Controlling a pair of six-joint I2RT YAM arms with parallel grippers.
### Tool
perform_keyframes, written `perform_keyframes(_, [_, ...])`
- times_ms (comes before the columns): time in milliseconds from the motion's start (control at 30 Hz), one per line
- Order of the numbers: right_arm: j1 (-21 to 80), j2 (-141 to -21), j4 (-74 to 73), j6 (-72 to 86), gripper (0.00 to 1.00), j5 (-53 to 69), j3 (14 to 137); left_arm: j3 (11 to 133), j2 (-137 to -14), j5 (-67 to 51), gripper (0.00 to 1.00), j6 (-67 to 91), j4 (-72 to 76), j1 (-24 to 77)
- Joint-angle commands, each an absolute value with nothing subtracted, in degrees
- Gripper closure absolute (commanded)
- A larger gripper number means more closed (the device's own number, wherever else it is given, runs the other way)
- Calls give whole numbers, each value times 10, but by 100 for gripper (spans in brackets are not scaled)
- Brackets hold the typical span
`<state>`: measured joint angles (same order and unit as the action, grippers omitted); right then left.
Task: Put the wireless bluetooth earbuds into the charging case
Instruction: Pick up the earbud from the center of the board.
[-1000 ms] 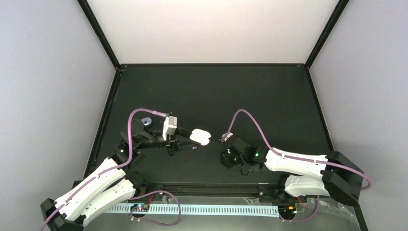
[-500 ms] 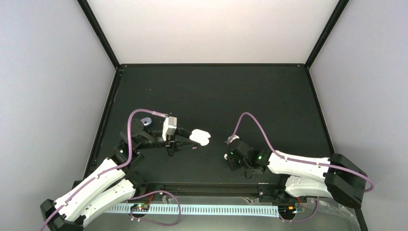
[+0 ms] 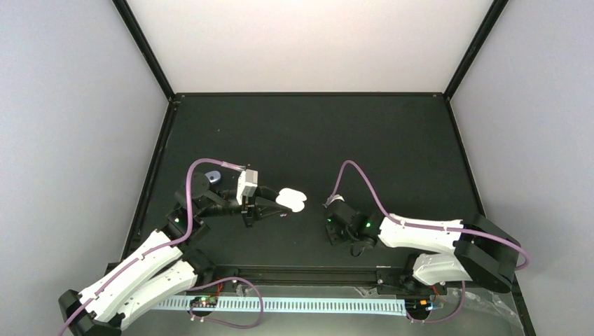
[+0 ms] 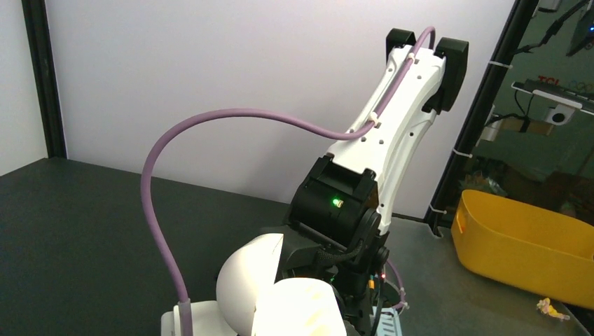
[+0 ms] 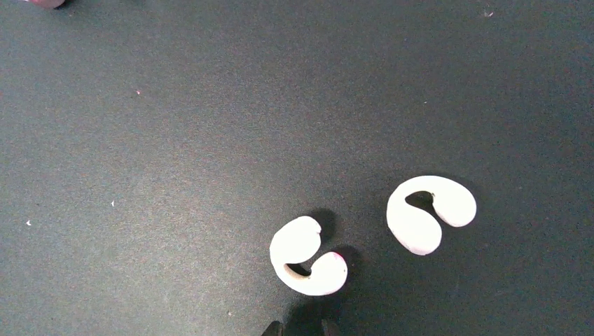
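The right claw point(image 5: 301, 327) has narrowed, and the right arm point(image 3: 420, 234) has shifted slightly to the left.

Two earbuds point(image 5: 308, 255) lie close; narrow gap between; bare table point(image 5: 175, 140) around.

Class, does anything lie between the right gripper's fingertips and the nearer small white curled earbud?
Nothing visible does: only bare dark table lies between the right gripper and the nearer white curled earbud.
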<state>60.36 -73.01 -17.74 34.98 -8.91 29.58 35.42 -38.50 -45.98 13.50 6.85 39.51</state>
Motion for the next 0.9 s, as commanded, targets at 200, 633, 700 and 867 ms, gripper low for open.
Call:
perform_keyframes(200, [604, -652, -225, 291, 73, -46, 326, 363, -377, -451, 98, 122, 67, 396])
perform_keyframes(633, [584, -737, -190, 246, 69, -16, 357, 364, -382, -448, 98, 117, 59, 396])
perform_keyframes(700, [580, -745, -186, 239, 68, -13, 359, 364, -382, -447, 98, 117, 58, 396])
perform_keyframes(867, [573, -759, -179, 223, 68, 1, 360, 366, -385, -446, 98, 114, 59, 396])
